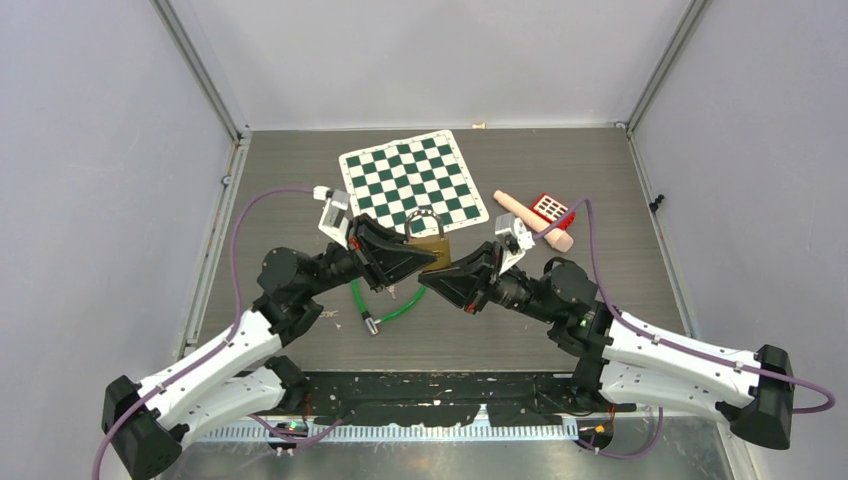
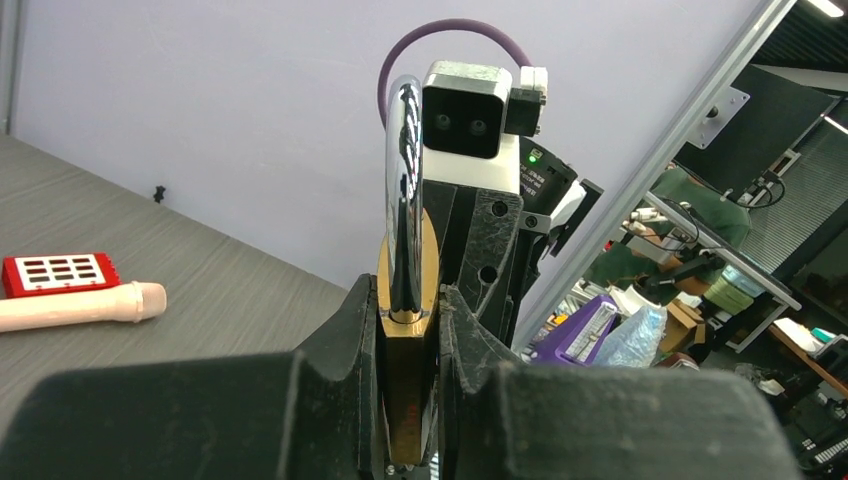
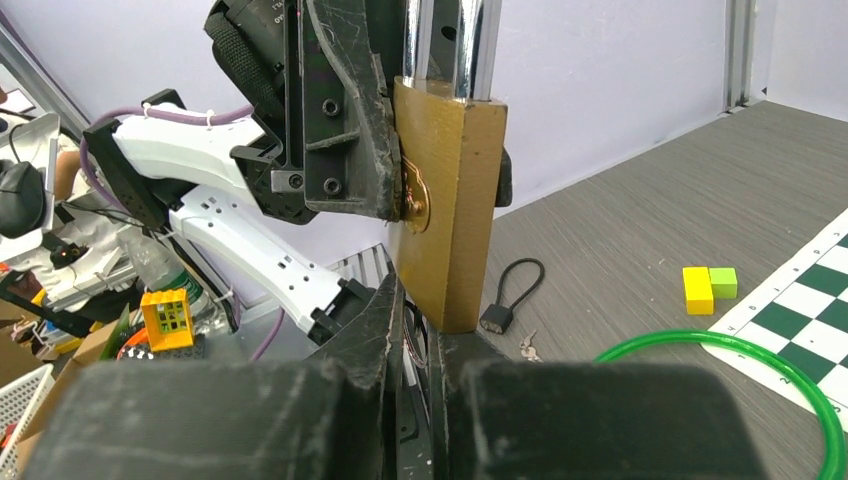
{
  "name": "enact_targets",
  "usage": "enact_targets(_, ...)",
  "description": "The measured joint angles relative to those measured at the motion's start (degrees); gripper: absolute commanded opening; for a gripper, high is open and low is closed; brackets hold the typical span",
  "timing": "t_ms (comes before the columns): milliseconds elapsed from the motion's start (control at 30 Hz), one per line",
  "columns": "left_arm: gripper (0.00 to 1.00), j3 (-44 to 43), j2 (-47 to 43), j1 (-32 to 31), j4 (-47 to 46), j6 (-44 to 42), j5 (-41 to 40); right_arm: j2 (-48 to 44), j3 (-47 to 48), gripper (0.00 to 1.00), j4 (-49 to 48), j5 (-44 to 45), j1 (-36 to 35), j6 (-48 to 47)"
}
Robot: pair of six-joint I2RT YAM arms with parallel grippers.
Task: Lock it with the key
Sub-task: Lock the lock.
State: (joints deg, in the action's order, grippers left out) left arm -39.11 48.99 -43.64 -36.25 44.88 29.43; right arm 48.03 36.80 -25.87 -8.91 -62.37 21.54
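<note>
- brass padlock (image 1: 430,250) is held up over the middle of the grey table (image 1: 290,180), just above the near edge of the chequered mat (image 1: 410,178); its chrome shackle stands upward in both wrist views.
- left pincer (image 2: 410,310) is clenched on the padlock's two flat sides.
- right pincer (image 3: 425,335) is clenched at the padlock's lower edge; whether a key sits between its fingers cannot be told.
- pale walls (image 1: 100,150) with metal rails close the table on the left, far and right sides. bare table lies on either side of the mat, more of it on the right.
- counted from above: two arms, one padlock, one mat, one wooden rod (image 1: 530,220) and one red block (image 1: 550,207) touching it at the right. one green cable loop (image 3: 700,337) lies under the pincers.
- only the right wrist view shows a small black cable lock (image 3: 497,318) on the table, and one yellow block (image 3: 697,288) touching one green block (image 3: 722,281) beside the mat's corner.
- only the left wrist view shows the padlock edge-on, with the rod and red block low on the left.
</note>
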Motion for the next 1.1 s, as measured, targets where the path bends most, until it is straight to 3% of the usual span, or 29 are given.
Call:
enact_targets(567,0.0,7.0,5.5,1.3,-24.1,3.3,-3.5,8.2,-4.3,0.05,-19.9,5.3,-0.9,1.5)
enact_targets(733,0.0,9.1,5.6,1.2,-27.1,4.3,-4.4,8.9,-6.7,0.05,-24.6,7.0,-2.2,-0.5)
enact_targets(933,0.0,10.5,5.6,0.2,-27.6,4.2,-4.3,6.3,-9.6,0.05,-25.2,7.5,-3.2,-4.2)
enact_targets(1100,0.0,10.6,5.6,-0.8,-26.0,4.3,-3.8,1.3,-9.7,0.05,-17.9,7.6,-3.8,-6.9)
